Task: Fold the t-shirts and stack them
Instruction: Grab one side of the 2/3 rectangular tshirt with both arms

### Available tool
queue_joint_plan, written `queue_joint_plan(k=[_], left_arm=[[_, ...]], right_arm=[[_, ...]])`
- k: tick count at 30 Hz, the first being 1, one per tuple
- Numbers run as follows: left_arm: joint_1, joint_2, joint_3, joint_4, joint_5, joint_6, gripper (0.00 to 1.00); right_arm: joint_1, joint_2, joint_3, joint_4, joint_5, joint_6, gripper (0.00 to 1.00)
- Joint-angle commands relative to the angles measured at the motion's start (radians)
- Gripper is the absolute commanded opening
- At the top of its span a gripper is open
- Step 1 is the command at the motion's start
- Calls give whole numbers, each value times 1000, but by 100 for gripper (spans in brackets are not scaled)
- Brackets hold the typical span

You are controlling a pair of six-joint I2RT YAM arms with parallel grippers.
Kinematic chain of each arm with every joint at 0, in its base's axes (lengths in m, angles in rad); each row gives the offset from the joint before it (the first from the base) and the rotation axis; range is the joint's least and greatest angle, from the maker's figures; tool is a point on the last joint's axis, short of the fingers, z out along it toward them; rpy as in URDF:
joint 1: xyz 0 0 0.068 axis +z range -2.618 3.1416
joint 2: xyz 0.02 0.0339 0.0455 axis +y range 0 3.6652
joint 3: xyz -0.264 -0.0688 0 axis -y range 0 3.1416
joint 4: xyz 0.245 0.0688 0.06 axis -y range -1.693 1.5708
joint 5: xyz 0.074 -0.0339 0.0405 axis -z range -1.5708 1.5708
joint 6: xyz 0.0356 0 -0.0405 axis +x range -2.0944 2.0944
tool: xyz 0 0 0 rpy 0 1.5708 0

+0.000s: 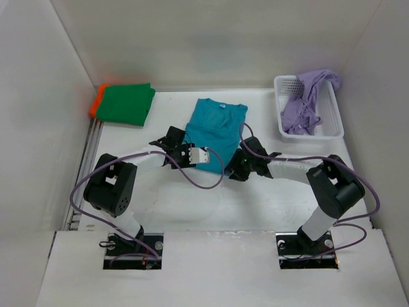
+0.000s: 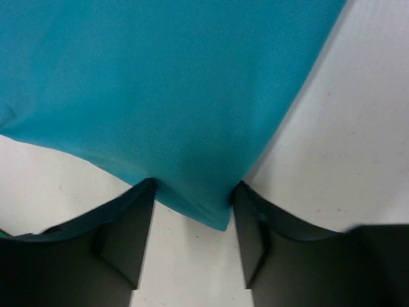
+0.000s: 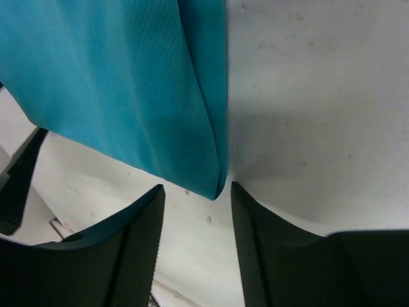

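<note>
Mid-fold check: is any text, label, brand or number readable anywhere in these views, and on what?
None readable. The teal shirt, green shirt, orange shirt, lavender shirt and white basket show no readable print or tag. The white block on the left arm shows nothing legible.

Orange t-shirt [image 1: 95, 102] mostly beneath green t-shirt [image 1: 128, 104]

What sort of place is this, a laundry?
Likely a robot test booth: plain white walls enclose a table, two robot arms are bolted to its near edge, and a few t-shirts lie about.
</note>
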Motion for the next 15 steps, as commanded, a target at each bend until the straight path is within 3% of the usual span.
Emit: queue_joint_plan(k=[1, 3, 6, 8, 15], left_arm=[[10, 45, -9, 8, -21, -1, 40], [10, 47, -12, 5, -23, -7, 28], [7, 35, -21, 0, -23, -19, 19], [4, 26, -26, -9, -25, -28, 13], [-7, -83, -86, -86, -41, -66, 0]], right_arm=[[4, 49, -23, 73, 27, 34, 48], [-5, 63, -29, 103, 24, 46, 38], [-10, 81, -27, 117, -4, 58, 14], [-7, 77, -33, 118, -10, 61, 3], [-2, -56, -113, 106, -30, 68, 0]])
